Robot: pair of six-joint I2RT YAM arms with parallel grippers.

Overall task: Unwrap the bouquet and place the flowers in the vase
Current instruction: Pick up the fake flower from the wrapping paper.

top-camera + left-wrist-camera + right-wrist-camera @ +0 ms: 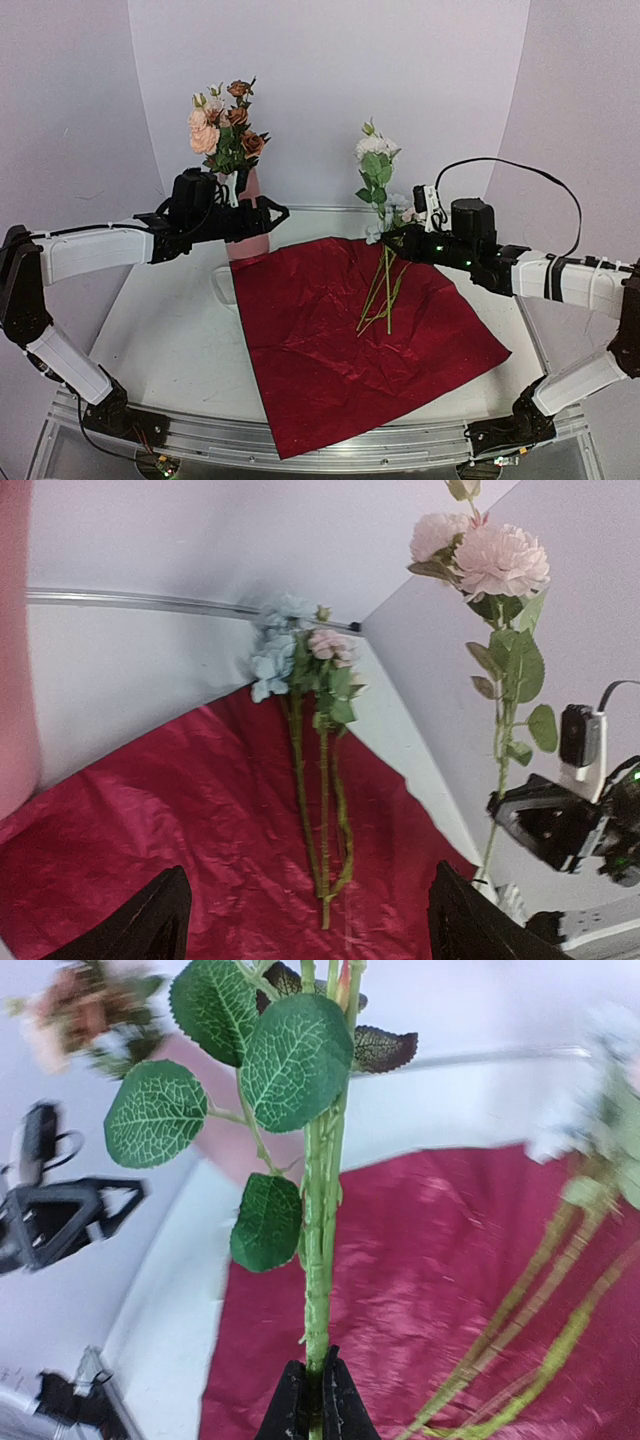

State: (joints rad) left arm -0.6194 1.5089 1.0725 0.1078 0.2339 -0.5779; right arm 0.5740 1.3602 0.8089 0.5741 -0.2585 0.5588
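flowers (383,285) on red paper (320,360), white table (170,340) | right fingers (288,1410) clamp stem (318,1260) | left fingers (150,920) wide, empty

1. wrapping paper (360,340), centre of the frame: dark red, crinkled all over, with a faint sheen on the creases.
2. vase (250,248), upper left: salmon-pink, matt, smooth.
3. flowers (300,665): petals look like soft matt cloth.
4. held stem (317,1260): green plastic, ridged, slightly waxy; its leaves (295,1060) are cloth-like with pale printed veins.
5. worktop (170,340): white, smooth, dull shine.
6. rail (350,445), bottom edge: brushed metal.
7. arm shells (95,250): white matt plastic; jaws black and matt.
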